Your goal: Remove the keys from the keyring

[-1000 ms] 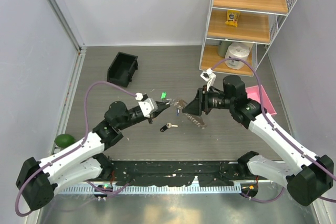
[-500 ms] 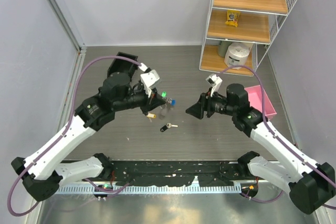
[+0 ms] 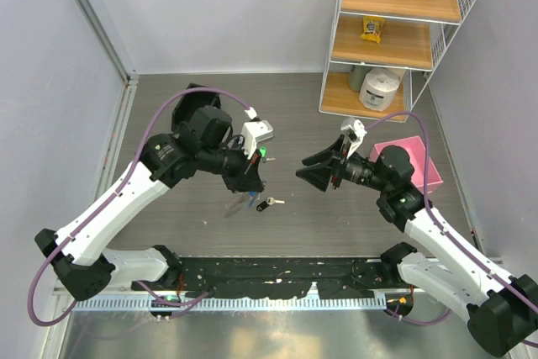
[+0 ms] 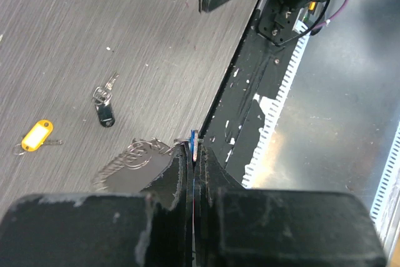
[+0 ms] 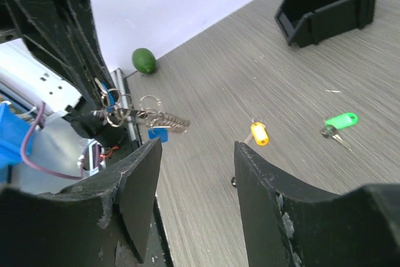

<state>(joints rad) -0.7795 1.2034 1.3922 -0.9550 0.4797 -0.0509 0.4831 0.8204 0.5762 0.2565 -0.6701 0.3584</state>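
Observation:
My left gripper is shut and holds the keyring up above the table. The ring's silvery chain strip hangs from its jaws. A thin blue piece sits edge-on between the fingers, and a blue tag dangles below the strip. Loose keys lie on the table: a black-headed one, a yellow-headed one and a green-headed one. My right gripper is open and holds nothing. It stands a short way right of the keyring and points at it.
A black bin stands at the back left, and a green fruit lies by the left wall. A pink tray and a wire shelf unit are at the right. The black base rail runs along the near edge.
The right gripper has opened a little more and stayed about where it was. The left arm has moved a little toward the near edge and turned its gripper, still holding the keyring above the table.

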